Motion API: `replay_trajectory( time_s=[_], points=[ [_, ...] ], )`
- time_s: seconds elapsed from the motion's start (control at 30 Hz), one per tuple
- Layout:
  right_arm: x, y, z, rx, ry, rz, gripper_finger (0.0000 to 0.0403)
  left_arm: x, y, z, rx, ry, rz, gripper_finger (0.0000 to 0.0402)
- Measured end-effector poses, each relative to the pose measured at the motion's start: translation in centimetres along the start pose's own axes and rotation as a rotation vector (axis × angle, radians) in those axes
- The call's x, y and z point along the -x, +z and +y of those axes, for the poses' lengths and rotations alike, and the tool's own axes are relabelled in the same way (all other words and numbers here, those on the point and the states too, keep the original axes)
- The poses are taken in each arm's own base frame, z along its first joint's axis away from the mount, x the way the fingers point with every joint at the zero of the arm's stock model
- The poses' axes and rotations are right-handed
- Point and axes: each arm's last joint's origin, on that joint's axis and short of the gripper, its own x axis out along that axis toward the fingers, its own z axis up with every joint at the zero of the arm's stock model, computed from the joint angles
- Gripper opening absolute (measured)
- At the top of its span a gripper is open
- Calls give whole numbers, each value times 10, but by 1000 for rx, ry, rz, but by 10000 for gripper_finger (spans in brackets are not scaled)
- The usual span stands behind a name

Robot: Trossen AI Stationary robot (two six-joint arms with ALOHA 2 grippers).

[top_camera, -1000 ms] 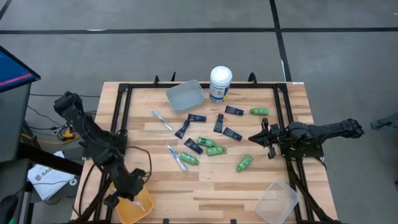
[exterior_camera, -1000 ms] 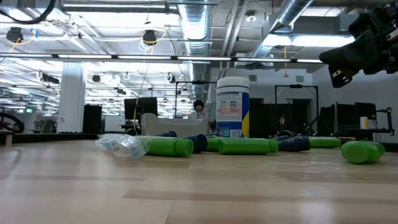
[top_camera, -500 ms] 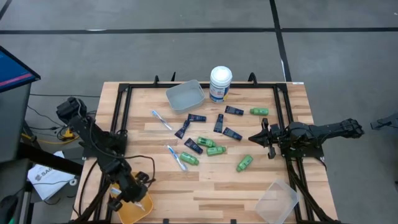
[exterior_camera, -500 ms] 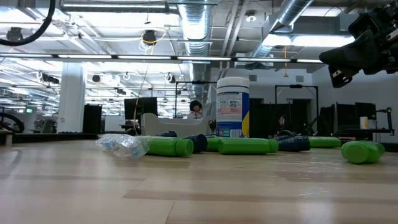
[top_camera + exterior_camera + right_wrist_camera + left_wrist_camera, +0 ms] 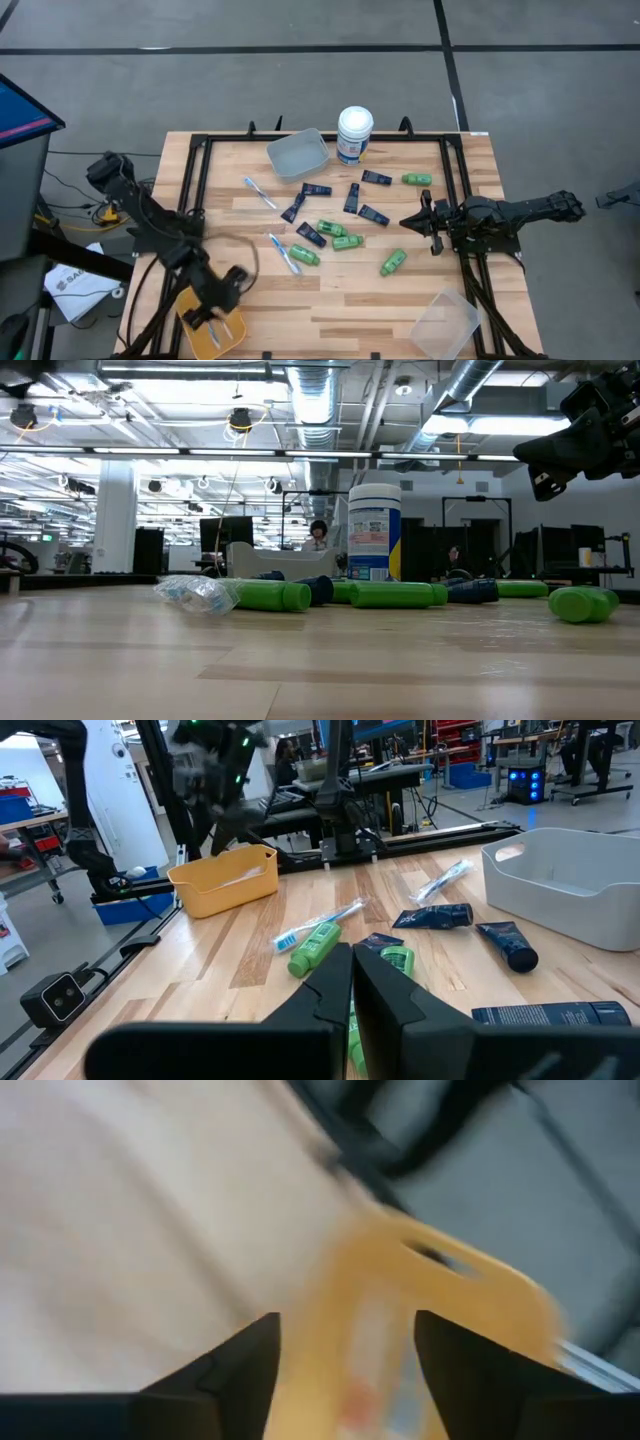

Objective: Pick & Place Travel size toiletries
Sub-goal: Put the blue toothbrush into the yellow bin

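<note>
With its fingers spread wide over the yellow bin [image 5: 212, 335] at table 7 o'clock, the left gripper [image 5: 222, 318] appears to be releasing a toothbrush [image 5: 218, 330], so the next move calls for fetching from the toiletries [image 5: 340, 232] at centre, while the right gripper [image 5: 412, 223] waits closed at 3 o'clock.

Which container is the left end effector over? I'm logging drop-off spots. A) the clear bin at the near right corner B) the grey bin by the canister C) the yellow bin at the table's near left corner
C: the high view shows the left end effector above the yellow bin, fingers apart.
</note>
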Motion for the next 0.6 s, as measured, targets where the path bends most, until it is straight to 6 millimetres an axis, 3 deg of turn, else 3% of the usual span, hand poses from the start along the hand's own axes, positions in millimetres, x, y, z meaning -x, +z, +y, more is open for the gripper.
replay_trajectory(
  time_s=[0.13, 0.23, 0.4, 0.6],
  points=[
    [0, 0, 0, 0, 0, 0, 6, 22, 10, 32, -71, 262, -111, 250],
    [0, 0, 0, 0, 0, 0, 6, 29, 13, 64, -78, 351, -124, 252],
    [0, 0, 0, 0, 0, 0, 6, 25, 12, 114, -88, 346, -87, 244],
    [0, 0, 0, 0, -1, 0, 6, 1, 2, 160, -95, 240, -18, 239]
  ],
)
